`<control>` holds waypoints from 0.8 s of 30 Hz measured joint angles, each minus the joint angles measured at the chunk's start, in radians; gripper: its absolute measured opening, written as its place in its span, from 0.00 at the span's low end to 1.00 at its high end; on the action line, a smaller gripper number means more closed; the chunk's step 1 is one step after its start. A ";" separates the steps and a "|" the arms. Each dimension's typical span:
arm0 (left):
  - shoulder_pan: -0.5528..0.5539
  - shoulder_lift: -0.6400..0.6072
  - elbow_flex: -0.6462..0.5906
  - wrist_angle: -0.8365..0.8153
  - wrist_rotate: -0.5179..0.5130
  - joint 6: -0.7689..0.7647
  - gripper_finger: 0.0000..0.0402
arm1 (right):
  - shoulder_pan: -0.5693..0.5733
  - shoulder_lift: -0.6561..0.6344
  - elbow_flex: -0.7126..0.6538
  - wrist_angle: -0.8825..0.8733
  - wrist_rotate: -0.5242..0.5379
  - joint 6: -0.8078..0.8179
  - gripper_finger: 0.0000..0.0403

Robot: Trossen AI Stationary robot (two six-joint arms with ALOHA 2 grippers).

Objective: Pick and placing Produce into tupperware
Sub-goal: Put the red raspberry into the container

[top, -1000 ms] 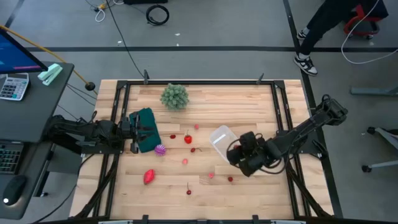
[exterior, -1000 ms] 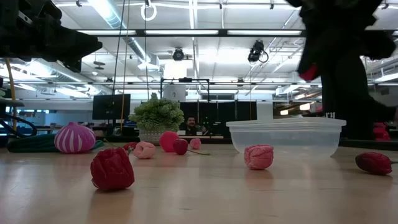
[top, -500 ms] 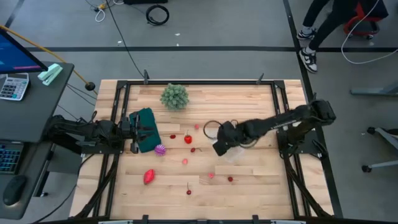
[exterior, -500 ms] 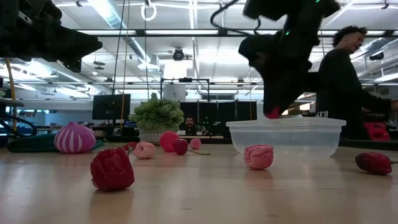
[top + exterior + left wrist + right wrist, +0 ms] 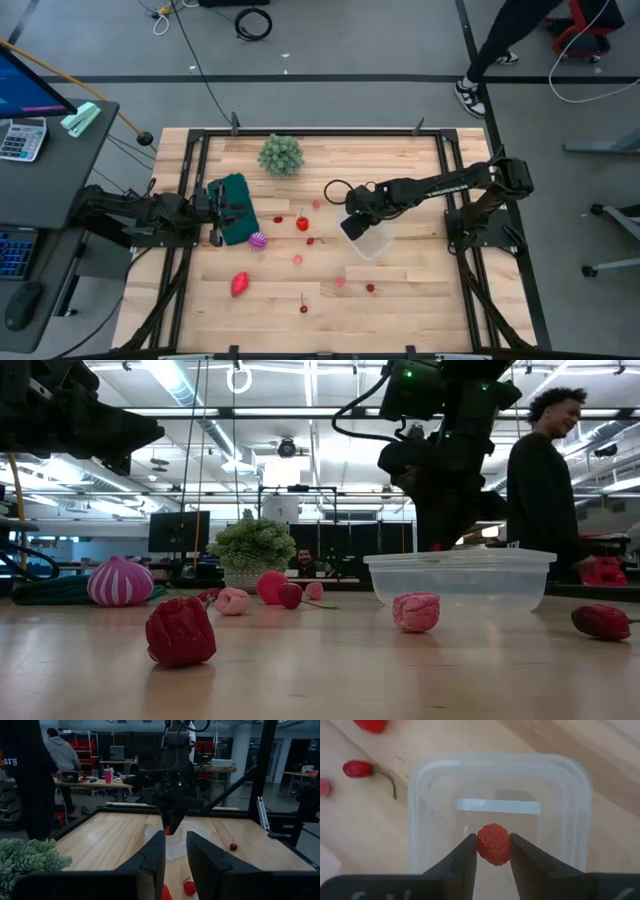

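Above the tupperware [image 5: 500, 810], right tool [image 5: 492, 851] is clamped on a red berry [image 5: 493, 844].

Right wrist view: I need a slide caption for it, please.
Right gripper holds a red raspberry-like berry above the empty clear tupperware, ready to drop it in.
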 joint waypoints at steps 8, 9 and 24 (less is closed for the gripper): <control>0.000 0.000 0.000 0.000 0.000 -0.008 0.21 | 0.000 0.005 0.000 0.082 0.029 -0.214 0.27; 0.000 0.000 0.000 0.000 0.000 -0.009 0.21 | 0.002 0.005 0.000 0.096 0.029 -0.252 0.27; 0.000 0.000 0.000 -0.006 0.000 -0.010 0.20 | 0.082 0.013 0.000 0.163 0.118 -0.365 0.26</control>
